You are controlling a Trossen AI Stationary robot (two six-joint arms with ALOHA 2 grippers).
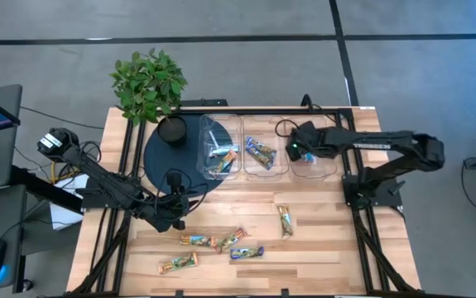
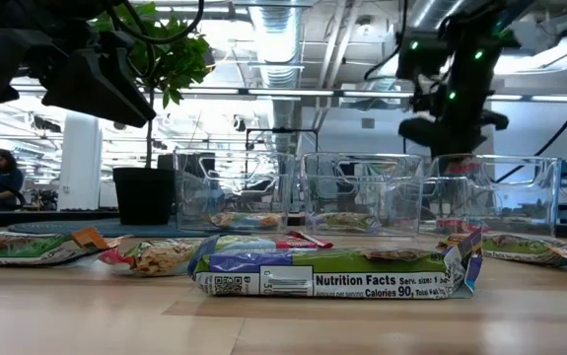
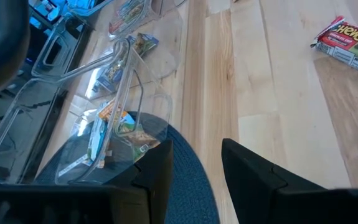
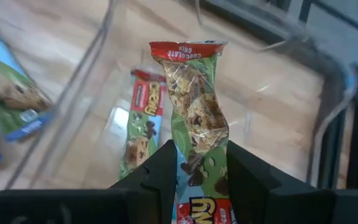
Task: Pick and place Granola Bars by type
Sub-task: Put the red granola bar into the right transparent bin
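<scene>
Holding red-green bar (image 4: 197, 118) over right bin (image 1: 324, 165), plant (image 1: 148, 83) behind

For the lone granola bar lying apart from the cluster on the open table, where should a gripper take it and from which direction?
Grip the lone bar across its narrow width at mid-length, coming straight down from above. It lies flat on the wooden table, its long axis running roughly toward the bins, with bare wood on both long sides, so the fingers should have room to straddle it.

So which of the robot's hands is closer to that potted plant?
Left. The left hand is over the table's front-left, beside the dark mat below the plant; the right hand hovers over the far right bin.
</scene>
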